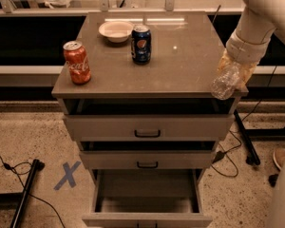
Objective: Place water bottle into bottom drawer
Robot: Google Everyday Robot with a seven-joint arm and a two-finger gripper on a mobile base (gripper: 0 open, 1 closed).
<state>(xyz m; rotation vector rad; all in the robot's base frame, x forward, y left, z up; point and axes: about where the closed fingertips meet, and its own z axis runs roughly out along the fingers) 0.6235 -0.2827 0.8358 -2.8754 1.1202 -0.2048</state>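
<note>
your gripper [235, 70] was at the right front corner of the cabinet top [185, 63], with its fingers closed around the water bottle [224, 84]. the bottle was tilted, its lower end pointing down and left over the corner edge. the bottom drawer [147, 190] was pulled out far, well below the bottle and to its left. on the top, a red can [77, 62] stood near the left front, and a blue can [141, 43] stood just beside a white bowl [116, 31] further back.

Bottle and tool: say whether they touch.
Touching. The camera view shows the tool closed round the bottle at the cabinet top's right front corner.
</note>
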